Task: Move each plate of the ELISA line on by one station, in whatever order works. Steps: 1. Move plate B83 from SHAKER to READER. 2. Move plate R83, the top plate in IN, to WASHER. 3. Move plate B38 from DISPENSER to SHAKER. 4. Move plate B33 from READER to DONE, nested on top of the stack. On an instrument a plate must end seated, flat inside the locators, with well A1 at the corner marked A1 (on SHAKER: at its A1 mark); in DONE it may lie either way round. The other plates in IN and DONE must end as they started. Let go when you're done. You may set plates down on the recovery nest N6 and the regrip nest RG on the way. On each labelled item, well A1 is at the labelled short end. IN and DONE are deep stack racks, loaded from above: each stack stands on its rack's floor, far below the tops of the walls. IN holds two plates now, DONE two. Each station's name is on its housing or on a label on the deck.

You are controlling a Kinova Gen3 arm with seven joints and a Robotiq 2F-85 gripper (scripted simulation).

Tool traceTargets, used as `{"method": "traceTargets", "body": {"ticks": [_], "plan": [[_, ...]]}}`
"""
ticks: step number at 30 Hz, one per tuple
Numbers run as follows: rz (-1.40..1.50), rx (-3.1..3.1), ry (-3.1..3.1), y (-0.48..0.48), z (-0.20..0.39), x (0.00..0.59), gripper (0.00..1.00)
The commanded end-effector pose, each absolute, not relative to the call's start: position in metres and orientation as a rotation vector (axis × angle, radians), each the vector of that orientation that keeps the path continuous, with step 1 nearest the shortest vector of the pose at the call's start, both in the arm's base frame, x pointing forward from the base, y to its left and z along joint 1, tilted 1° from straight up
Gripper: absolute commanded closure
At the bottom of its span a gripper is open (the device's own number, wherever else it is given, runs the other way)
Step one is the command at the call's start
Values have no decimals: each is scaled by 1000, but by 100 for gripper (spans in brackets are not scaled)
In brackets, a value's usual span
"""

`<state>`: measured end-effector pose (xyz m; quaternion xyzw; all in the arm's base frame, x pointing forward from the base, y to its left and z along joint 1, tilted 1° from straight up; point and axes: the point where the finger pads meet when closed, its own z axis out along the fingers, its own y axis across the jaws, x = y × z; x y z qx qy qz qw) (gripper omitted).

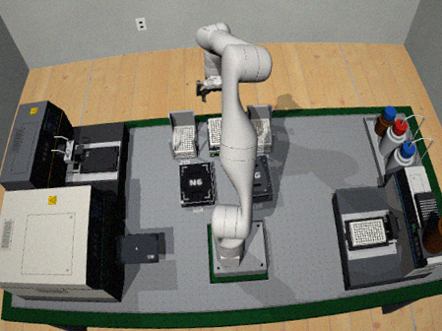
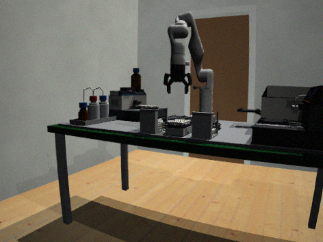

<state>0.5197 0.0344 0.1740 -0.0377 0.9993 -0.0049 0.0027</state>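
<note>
My gripper (image 1: 204, 89) is open and empty. It hangs high above the back edge of the table, and in the side view (image 2: 177, 83) it is well above the racks. Below it stand two deep stack racks, the left (image 1: 183, 133) and the right (image 1: 262, 127), each with a white well plate visible inside. A further plate (image 1: 214, 130) sits on a low station between them, seen from the side (image 2: 178, 123) too. Another white plate (image 1: 369, 232) sits on the instrument at the right. The plate labels are too small to read.
Black nest N6 (image 1: 197, 182) lies in front of the racks. A second nest (image 1: 262, 177) is half hidden by the arm. At the left are a dark instrument with an empty tray (image 1: 99, 158) and a white box with an empty drawer (image 1: 140, 247). Bottles (image 1: 395, 135) stand at the back right.
</note>
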Motion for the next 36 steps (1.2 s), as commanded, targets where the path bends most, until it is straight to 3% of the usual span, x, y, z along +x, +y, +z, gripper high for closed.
{"method": "traceTargets", "body": {"ticks": [1, 36], "plan": [[-15, -118, 3130, 33, 175, 504, 0], [-15, -118, 3130, 32, 160, 485, 0]]}}
